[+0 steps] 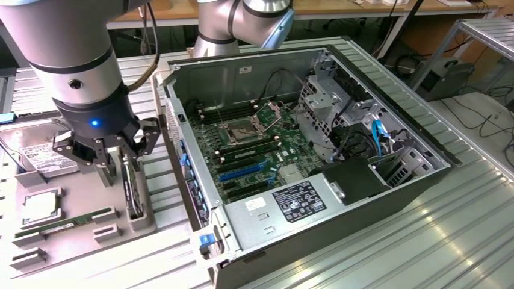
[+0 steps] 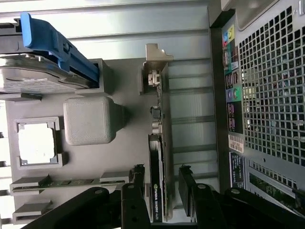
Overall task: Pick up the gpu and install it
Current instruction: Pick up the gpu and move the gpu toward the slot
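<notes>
Pickup step — jaws spread, straddling the upright gpu (image 2: 157, 160) in its tray (image 2: 125, 143); gripping likely calls for a square, even squeeze.

Robotics lab — robot arm (image 1: 72, 66), opened PC case (image 1: 401, 208).

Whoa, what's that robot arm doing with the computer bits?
The robot arm's gripper hangs over the gpu, which stands on edge in a grey tray beside the open computer case. Its fingers are open, one on each side of the gpu, not gripping it. The gpu is not yet lifted or installed.
</notes>
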Available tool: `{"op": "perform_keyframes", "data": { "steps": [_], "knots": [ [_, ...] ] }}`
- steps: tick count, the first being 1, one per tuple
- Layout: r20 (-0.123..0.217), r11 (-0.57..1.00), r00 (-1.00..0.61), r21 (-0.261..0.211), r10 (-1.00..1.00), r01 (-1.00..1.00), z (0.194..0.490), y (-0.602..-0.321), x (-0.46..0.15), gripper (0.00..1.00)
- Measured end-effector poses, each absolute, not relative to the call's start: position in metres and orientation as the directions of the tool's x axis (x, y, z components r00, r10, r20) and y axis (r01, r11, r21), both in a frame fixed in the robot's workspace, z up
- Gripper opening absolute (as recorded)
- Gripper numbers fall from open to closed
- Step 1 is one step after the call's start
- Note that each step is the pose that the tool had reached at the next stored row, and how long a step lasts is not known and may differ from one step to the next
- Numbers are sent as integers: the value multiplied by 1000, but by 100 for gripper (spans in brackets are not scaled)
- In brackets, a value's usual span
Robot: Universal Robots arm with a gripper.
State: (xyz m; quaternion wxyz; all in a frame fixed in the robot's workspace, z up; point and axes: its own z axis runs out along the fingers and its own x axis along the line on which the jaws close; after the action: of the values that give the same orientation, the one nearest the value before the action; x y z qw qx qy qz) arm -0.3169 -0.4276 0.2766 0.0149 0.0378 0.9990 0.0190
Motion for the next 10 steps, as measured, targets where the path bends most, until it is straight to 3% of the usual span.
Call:
{"op": "perform_keyframes", "data": {
  "steps": [10],
  "knots": [
    [-27,996,-997,55,77,75,263,-427,-317,42]
  ]
}}
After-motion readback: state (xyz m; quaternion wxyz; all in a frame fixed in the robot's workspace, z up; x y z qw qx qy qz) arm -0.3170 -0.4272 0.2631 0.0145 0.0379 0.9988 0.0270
